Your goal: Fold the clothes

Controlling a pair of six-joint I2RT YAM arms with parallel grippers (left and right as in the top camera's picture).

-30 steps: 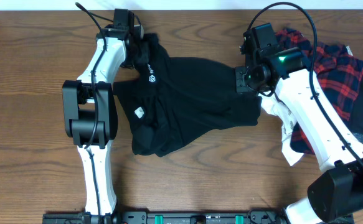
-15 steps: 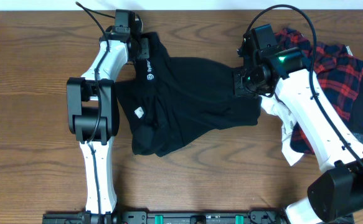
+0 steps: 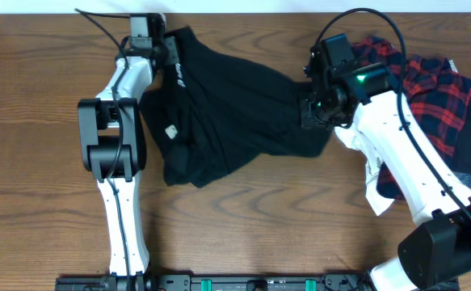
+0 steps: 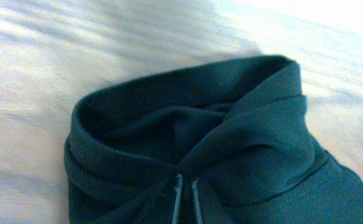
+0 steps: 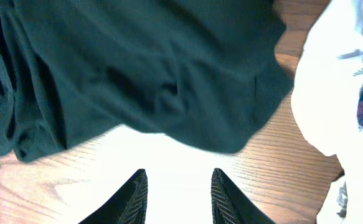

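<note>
From overhead I see the black shirt [image 3: 235, 113] lying crumpled across the middle of the bench [image 3: 33, 162], stretched between my two arms. Its collar end points to the far left corner and its lower edge reaches toward the right arm. A white logo [image 3: 178, 74] shows near the collar, and a small white tag [image 3: 170, 132] sits lower down on the left part of the cloth.

My left hand [image 3: 166, 52] is at the collar end. In the left wrist view the left hand [image 4: 185, 186] is clenched on the black shirt [image 4: 231, 143]: the two fingers stand almost together, with a gathered fold of dark cloth pinched between them and the ribbed collar curling up beyond.

My right hand [image 3: 309, 109] sits at the right edge of the shirt. In the right wrist view the right hand [image 5: 178, 180] is released. Its fingers [image 5: 134, 193] stand apart with only bare wood between them, and the hem of the black shirt [image 5: 137, 62] lies just beyond the tips.

A red-and-navy plaid garment [image 3: 437, 89] is heaped at the right end of the bench, partly under the right arm. A white piece [image 3: 374, 174] pokes out beside it, near the shirt's edge, and shows as a bright patch in the right wrist view [image 5: 330, 81].
</note>
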